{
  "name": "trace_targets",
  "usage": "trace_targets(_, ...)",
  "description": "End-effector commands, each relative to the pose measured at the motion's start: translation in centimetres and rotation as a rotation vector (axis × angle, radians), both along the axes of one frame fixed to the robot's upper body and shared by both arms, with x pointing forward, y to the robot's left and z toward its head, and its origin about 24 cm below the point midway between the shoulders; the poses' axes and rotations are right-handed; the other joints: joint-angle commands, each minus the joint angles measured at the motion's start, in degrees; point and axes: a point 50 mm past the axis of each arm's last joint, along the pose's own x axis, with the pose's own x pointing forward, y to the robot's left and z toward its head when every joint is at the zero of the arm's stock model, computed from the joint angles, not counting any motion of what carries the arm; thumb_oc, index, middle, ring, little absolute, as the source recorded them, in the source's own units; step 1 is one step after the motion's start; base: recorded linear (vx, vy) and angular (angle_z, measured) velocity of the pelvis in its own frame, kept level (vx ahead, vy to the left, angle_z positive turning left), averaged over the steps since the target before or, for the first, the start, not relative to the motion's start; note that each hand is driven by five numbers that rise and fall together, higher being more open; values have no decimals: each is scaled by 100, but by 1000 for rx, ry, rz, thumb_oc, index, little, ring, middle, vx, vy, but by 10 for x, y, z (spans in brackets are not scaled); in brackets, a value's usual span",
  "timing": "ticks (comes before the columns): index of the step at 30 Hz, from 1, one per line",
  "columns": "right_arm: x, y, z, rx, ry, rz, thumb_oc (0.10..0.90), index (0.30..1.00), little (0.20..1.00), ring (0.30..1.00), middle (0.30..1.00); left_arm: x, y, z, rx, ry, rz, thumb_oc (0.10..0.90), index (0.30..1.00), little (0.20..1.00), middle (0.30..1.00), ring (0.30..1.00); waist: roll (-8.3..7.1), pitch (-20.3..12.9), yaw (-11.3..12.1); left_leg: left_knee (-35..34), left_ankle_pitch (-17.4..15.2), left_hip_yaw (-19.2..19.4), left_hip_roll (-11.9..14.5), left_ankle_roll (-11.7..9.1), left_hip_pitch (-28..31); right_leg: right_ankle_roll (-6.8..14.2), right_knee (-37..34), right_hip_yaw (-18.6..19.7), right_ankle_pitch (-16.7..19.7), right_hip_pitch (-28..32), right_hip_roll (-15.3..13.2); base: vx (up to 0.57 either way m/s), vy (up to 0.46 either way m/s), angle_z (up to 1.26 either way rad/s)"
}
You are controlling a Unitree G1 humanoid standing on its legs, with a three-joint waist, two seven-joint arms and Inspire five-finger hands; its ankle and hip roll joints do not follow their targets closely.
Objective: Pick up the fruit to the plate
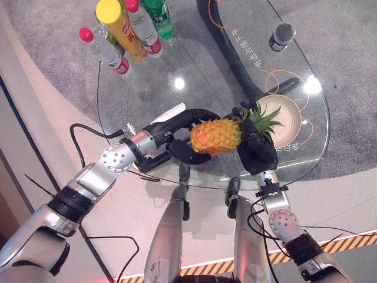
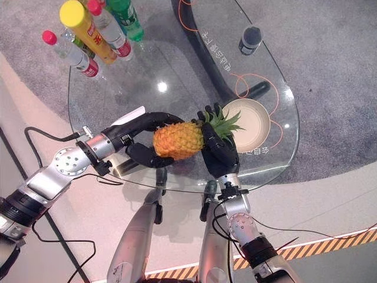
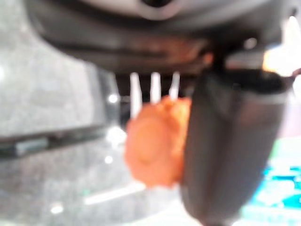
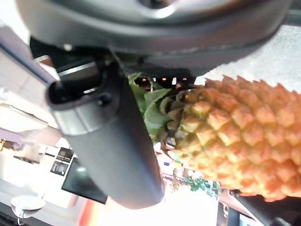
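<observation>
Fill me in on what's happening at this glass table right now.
The robot is holding a pineapple in its left hand above the glass table. The left hand is curled round the fruit's body end, and the right hand is open round it near the leafy crown. The pineapple lies sideways, its leaves pointing toward the plate, which sits just beyond on the robot's right. The fruit is not on the plate yet. Several bottles stand at the table's far left, and a dark cup at the far right.

My two arms are silver-grey metal tubes with round, bolt-studded elbow joints and black ribbed collars. Each ends in a dark, glossy hand: the left hand [image 1: 177, 137] wears a white cover; the right hand [image 1: 257, 148] is all black.
</observation>
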Motion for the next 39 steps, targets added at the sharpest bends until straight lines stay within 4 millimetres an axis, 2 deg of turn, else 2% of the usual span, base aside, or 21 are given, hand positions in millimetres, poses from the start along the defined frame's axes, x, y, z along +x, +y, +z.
trace_targets(1, 24, 12, 109, 78, -426, -22, 698, 813, 798, 813, 813, -51, -57, -27, 187, 81, -470, 100, 300, 200, 300, 300, 121, -129, -195, 1264, -1048, 89, -432, 250, -74, 298, -1799, -185, 1707, 445, 17, 0, 0, 0)
trace_targets(2, 24, 12, 110, 77, -425, -25, 460, 608, 560, 608, 608, -51, -57, -26, 191, 81, -471, 100, 300, 200, 300, 300, 123, -129, -193, 1269, -1051, 91, -429, 249, -79, 299, -1793, -187, 1706, 439, 12, 0, 0, 0)
trace_targets(3, 24, 13, 110, 77, -426, -27, 259, 436, 359, 436, 436, -52, -57, -26, 192, 81, -471, 100, 300, 200, 300, 300, 123, -129, -193, 1271, -1051, 92, -427, 249, -80, 300, -1792, -189, 1707, 438, 10, 0, 0, 0)
trace_targets(4, 24, 13, 110, 77, -426, -27, 259, 436, 359, 436, 436, -52, -57, -26, 192, 81, -471, 100, 300, 200, 300, 300, 123, -129, -193, 1271, -1051, 92, -427, 249, -80, 300, -1792, -189, 1707, 438, 10, 0, 0, 0)
trace_targets(5, 23, 13, 110, 70, -433, -38, 100, 300, 200, 300, 300, -51, -58, -26, 197, 81, -472, 100, 300, 200, 300, 300, 129, -129, -191, 1265, -1048, 99, -430, 255, -82, 296, -1784, -189, 1702, 433, 19, 0, 0, 0)
trace_targets(28, 20, 14, 107, 49, -438, -42, 100, 300, 200, 300, 300, -46, -54, -26, 197, 46, -399, 100, 300, 200, 300, 300, 120, -129, -216, 1271, -1015, 65, -414, 242, -113, 248, -1710, -220, 1667, 373, 64, 0, 0, 0)
trace_targets(30, 20, 13, 107, 50, -439, -45, 100, 300, 200, 300, 300, -45, -53, -27, 198, 39, -388, 342, 507, 442, 507, 507, 121, -129, -214, 1261, -1011, 61, -416, 239, -105, 248, -1720, -222, 1670, 381, 66, 0, 0, 0)
trace_targets(31, 21, 13, 107, 51, -440, -46, 100, 300, 200, 300, 300, -44, -52, -27, 197, 35, -377, 622, 747, 722, 747, 747, 119, -129, -213, 1249, -1007, 56, -413, 239, -93, 249, -1727, -226, 1671, 391, 68, 0, 0, 0)
trace_targets(32, 20, 13, 107, 51, -440, -46, 100, 300, 200, 300, 300, -44, -52, -27, 198, 35, -368, 800, 900, 900, 900, 900, 116, -129, -211, 1244, -1004, 55, -412, 238, -84, 249, -1731, -229, 1673, 401, 68, 0, 0, 0)
trace_targets(39, 19, 13, 107, 55, -446, -37, 100, 300, 200, 300, 300, -40, -49, -30, 158, 58, -308, 800, 900, 900, 900, 900, 110, -129, -202, 1185, -975, 50, -403, 235, -22, 246, -1750, -240, 1668, 450, 86, 0, 0, 0)
